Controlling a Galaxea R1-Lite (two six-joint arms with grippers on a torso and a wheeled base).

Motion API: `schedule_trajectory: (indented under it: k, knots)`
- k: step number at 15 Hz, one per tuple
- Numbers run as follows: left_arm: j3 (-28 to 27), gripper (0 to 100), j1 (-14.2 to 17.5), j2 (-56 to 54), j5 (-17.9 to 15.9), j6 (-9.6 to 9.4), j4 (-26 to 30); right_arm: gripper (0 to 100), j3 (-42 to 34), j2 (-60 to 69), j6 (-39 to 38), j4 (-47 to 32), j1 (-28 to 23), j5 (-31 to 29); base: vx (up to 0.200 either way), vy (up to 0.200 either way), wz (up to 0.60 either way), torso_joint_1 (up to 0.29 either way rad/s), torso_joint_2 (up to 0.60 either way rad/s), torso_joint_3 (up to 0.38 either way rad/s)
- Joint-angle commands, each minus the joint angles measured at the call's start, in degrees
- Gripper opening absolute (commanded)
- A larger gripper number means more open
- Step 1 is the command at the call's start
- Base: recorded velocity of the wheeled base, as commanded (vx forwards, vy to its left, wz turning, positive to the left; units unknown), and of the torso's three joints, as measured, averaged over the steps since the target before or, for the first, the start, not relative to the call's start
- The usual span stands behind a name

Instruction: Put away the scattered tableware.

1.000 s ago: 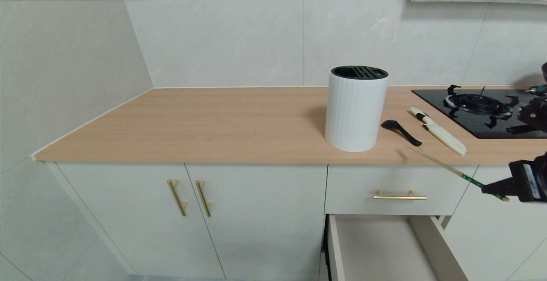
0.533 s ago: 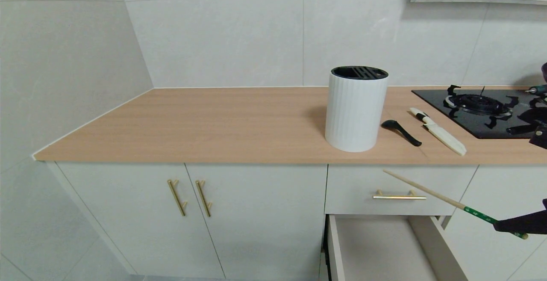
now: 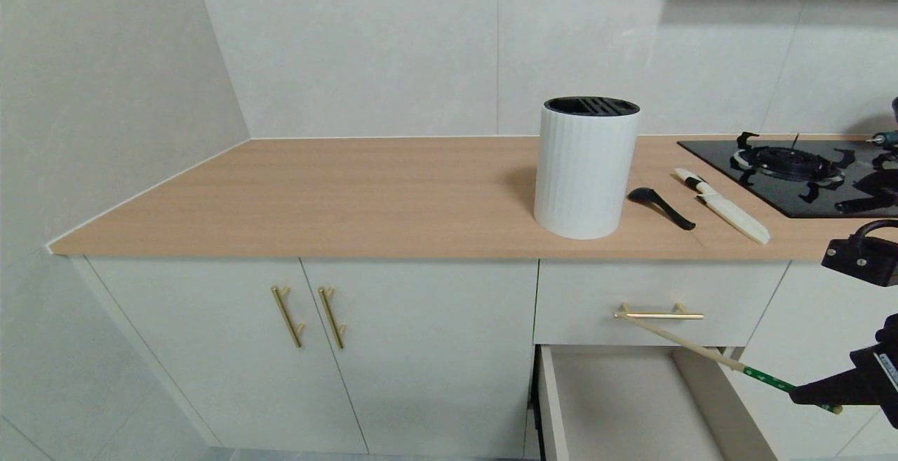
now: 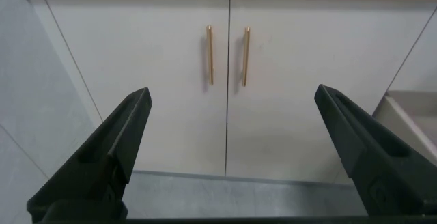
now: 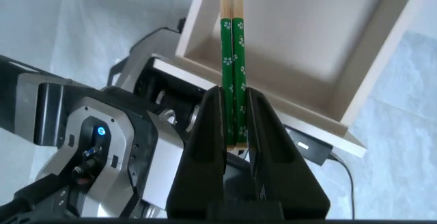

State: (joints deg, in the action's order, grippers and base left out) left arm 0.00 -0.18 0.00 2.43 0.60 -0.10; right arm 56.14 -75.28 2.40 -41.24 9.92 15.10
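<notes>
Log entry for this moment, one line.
right gripper: shut on chopsticks | chopsticks: over open drawer | left gripper: open, empty | spoon, knife: on countertop

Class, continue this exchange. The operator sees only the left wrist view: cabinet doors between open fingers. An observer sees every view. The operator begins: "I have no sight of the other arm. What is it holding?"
Observer: The right gripper is shut on a pair of chopsticks with green ends.
Operator: Where do they point?
Observer: In the right wrist view they point toward the open drawer below the counter.
Operator: Is any tableware lying on the counter?
Observer: Yes, a black spoon and a knife lie between the white holder and the stove.
</notes>
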Motion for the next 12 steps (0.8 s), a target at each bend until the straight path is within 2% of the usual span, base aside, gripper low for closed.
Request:
schedule_trajectory:
  k: [1,12]
  knots:
    - [0.0,100,0.0,0.0,0.0,0.02,-0.1,0,-0.4,-1.5,0.1,0.1,0.1,0.1,0.000,0.000,0.00,-0.173,0.44,0.251]
    - [0.0,100,0.0,0.0,0.0,0.02,0.0,0,-2.7,-4.6,1.1,2.0,2.0,-0.2,0.000,0.000,0.00,-0.165,0.46,0.292]
